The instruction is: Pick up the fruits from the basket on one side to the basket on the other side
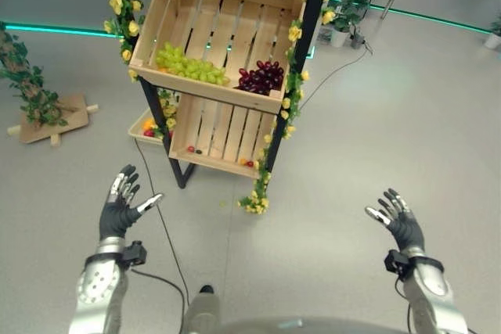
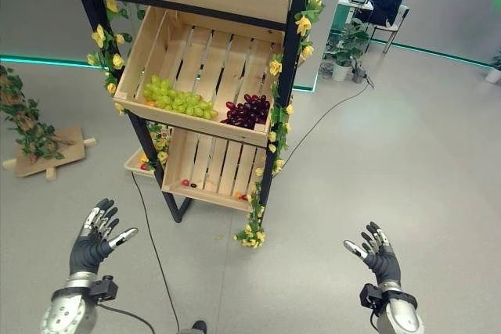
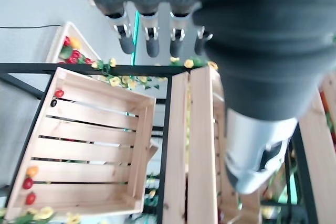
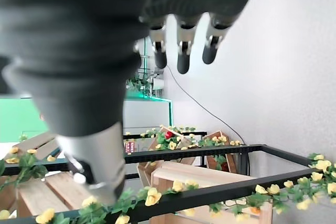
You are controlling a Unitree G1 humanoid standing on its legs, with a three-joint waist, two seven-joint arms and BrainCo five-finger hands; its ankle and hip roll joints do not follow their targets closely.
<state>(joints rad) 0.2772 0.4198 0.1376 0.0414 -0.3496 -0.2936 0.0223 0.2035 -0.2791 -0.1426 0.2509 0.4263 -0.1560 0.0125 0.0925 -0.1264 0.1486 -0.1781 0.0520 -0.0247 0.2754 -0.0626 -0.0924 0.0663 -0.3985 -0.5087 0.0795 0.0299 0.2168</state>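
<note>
Grapes, green (image 1: 190, 67) and purple (image 1: 261, 78), lie in the tilted upper crate (image 1: 168, 5) at twelve o'clock, sloped for easy reach, while the left hand (image 1: 120, 206) and right hand (image 1: 400, 219) hover well short, fingers spread and empty, seemingly before any grasp.

I'm seeing my two silver-grey forearms, each wearing a black wrist band; the left hand (image 1: 119, 207) and right hand (image 1: 401, 220) are showing dark ribbed covers and silver, dark-tipped fingers.
</note>
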